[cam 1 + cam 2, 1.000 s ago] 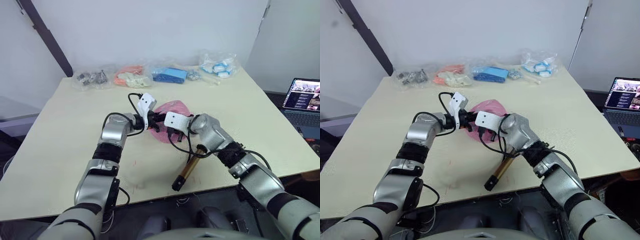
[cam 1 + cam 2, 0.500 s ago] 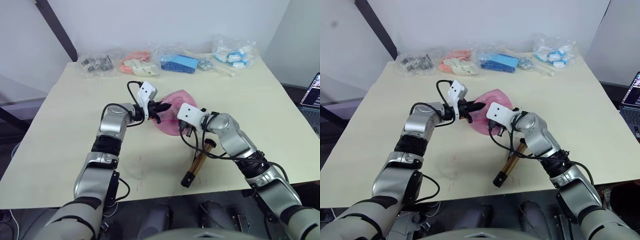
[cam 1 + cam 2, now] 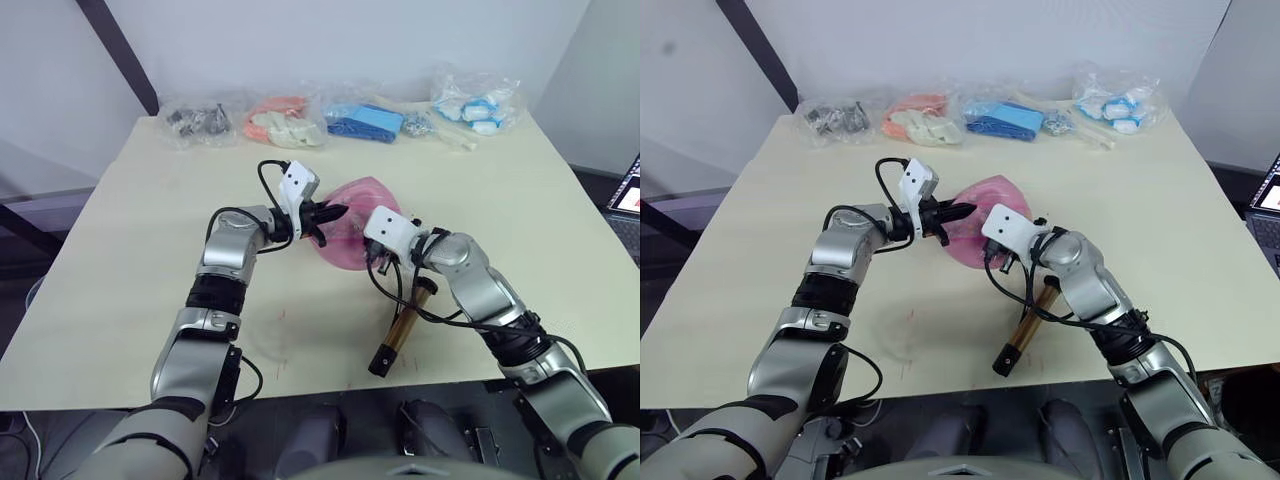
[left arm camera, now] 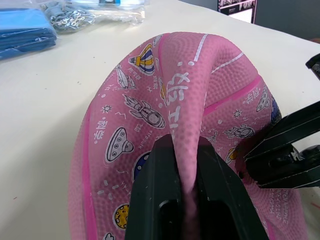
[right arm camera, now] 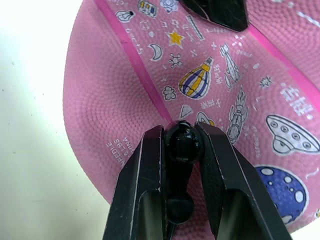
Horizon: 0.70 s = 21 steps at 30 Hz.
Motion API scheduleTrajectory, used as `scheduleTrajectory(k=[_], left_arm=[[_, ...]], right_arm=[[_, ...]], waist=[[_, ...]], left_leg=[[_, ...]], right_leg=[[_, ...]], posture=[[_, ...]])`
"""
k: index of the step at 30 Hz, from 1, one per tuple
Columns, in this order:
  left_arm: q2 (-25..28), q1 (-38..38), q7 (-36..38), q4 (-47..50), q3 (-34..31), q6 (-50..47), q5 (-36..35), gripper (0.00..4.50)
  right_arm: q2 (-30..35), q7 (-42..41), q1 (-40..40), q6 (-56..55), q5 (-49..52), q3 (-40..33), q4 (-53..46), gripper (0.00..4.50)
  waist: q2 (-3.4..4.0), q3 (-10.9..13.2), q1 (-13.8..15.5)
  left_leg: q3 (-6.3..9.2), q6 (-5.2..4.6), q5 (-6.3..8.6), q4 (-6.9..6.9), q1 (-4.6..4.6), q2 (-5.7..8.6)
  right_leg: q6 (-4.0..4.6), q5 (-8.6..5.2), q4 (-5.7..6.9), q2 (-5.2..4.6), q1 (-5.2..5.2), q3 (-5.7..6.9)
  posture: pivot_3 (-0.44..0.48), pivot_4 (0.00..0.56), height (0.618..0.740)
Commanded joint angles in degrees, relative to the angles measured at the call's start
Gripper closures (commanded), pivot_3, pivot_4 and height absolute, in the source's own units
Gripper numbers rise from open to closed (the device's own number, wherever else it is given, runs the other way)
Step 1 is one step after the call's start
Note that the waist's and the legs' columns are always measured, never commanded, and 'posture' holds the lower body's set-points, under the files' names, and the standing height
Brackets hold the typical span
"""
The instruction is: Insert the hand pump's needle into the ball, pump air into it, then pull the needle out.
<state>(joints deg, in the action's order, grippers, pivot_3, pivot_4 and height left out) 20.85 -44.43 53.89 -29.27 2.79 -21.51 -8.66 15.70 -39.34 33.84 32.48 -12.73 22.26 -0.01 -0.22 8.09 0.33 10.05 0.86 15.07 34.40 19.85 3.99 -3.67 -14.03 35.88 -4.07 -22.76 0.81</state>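
ball (image 3: 350,232) held up by left gripper over mid-table (image 3: 120,300) | hand pump (image 3: 402,327) lying right-front of it | bags (image 3: 365,120) sitting along far edge

A pale cream table (image 3: 130,260) lies under everything. The hand pump (image 3: 399,331), a bronze-gold cylinder with black ends, lies flat on it near the front edge. Just beyond the pump's far end the left gripper holds up the ball (image 3: 352,232), pink and visibly slack, folded in on itself. Well beyond the ball, along the table's far edge, lies a row of clear bags: one of dark metal parts (image 3: 196,118) furthest from the pump on the left, then an orange-and-white bag (image 3: 277,121), a blue bag (image 3: 366,121), and a white-and-blue bag (image 3: 475,104) on the right.
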Motion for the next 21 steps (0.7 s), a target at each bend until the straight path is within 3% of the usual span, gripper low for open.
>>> scheduleTrajectory(k=[1,21], left_arm=[[0.25,2.64,-1.91,-3.35,2.05,-2.42,2.08,4.5],[0.22,2.6,-2.16,-2.77,1.9,-2.33,1.91,4.5]], right_arm=[[1.18,1.44,-2.07,0.74,0.83,-2.15,1.89,4.13],[1.69,4.2,-4.85,-0.5,5.54,-2.72,1.62,4.13]], waist=[[-0.03,0.05,0.08],[-0.11,0.23,0.4]], left_leg=[[0.01,0.0,0.0,0.0,0.0,0.0],[-0.03,-0.02,-0.02,0.0,0.04,0.01]], right_leg=[[0.0,0.0,0.0,0.01,0.0,0.01],[0.01,0.0,0.0,0.04,0.01,0.0]], posture=[[0.0,0.15,0.74],[0.0,0.15,0.74]])
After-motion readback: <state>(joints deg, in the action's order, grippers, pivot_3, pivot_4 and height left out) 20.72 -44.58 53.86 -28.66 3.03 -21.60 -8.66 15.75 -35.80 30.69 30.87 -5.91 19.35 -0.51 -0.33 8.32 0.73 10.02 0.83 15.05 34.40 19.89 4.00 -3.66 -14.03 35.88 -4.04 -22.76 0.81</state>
